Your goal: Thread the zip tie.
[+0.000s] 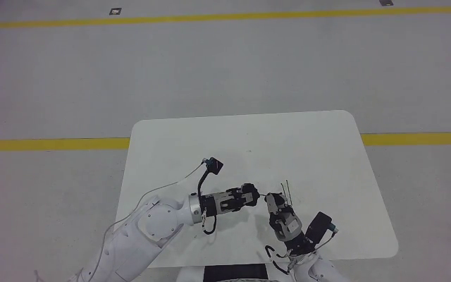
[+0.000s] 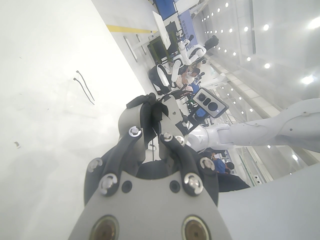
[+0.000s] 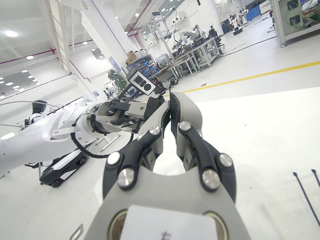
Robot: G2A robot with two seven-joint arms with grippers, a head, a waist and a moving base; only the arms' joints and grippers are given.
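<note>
The right pincer (image 3: pixel 171 111) is clamping fully shut on the zip tie (image 3: pixel 172 83), holding its head upright above the table (image 1: pixel 317 141). The left pincer (image 2: pixel 151 107), also closed, is seemingly pinching another tie just beside it. Threading looks to be at the aligning stage: next, the tail is needing careful steering into the head's slot. Two spare ties (image 2: pixel 85 89) are lying nearby.
</note>
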